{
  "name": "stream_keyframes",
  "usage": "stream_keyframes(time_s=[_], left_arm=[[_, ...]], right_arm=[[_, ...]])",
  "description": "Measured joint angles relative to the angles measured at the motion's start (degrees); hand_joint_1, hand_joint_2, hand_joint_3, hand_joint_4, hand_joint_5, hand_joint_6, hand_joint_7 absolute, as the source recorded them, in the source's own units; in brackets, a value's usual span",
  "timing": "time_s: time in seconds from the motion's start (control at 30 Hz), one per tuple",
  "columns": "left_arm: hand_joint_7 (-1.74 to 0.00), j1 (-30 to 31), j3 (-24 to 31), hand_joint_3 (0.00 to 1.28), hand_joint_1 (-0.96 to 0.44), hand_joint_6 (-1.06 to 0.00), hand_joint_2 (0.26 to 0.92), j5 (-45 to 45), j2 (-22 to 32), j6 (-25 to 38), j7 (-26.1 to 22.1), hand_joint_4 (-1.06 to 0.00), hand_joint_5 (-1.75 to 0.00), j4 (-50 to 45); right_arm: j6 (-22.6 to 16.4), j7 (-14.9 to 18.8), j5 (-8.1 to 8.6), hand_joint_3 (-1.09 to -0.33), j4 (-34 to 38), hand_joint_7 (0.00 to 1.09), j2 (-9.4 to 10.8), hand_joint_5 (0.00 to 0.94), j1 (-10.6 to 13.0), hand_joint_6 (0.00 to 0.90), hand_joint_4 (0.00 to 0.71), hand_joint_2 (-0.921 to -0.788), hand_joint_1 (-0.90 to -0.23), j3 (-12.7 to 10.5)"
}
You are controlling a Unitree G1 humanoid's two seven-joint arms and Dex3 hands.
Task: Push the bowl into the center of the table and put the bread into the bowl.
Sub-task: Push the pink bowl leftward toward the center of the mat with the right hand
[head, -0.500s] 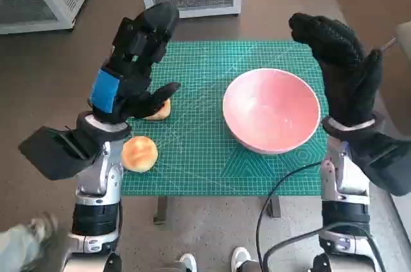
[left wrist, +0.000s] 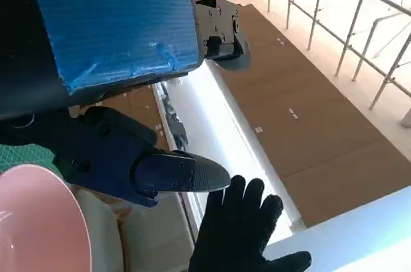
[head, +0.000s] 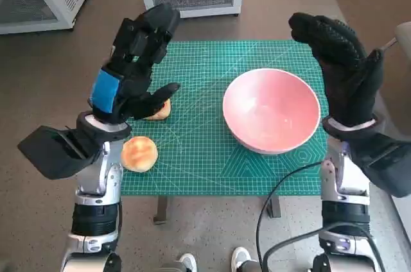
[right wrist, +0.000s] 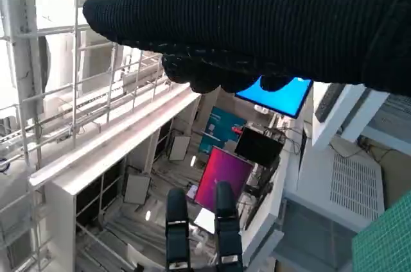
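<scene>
Both hands raised, holding nothing | left hand [head: 137, 67] spread | right hand [head: 340, 67] spread

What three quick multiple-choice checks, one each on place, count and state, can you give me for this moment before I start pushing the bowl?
1. Where does the pink bowl sit on the green mat?
A. right part
B. left edge
C. off the mat

2. How many bread rolls show?
A. one
B. two
C. three

3. What is in the bowl?
A. a roll
B. a hand
C. nothing

Answers:
1 A: the bowl lies beside the right hand.
2 B: one bread roll lies at the mat's left edge, another roll partly under the left hand.
3 C: its pink inside is bare.
</scene>
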Motion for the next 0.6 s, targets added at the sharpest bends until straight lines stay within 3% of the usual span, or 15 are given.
stream_keyframes(time_s=[0.6], left_arm=[[-0.65, 0.2, -0.1, 0.26, -0.52, 0.0, 0.921, 0.1, -0.1, 0.0, 0.0, -0.16, 0.0, -0.6]], right_arm=[[-1.4, 0.4, 1.1, -0.696, 3.5, 0.56, -0.4, 0.006, -0.4, 0.001, 0.245, -0.921, -0.593, -1.2]])
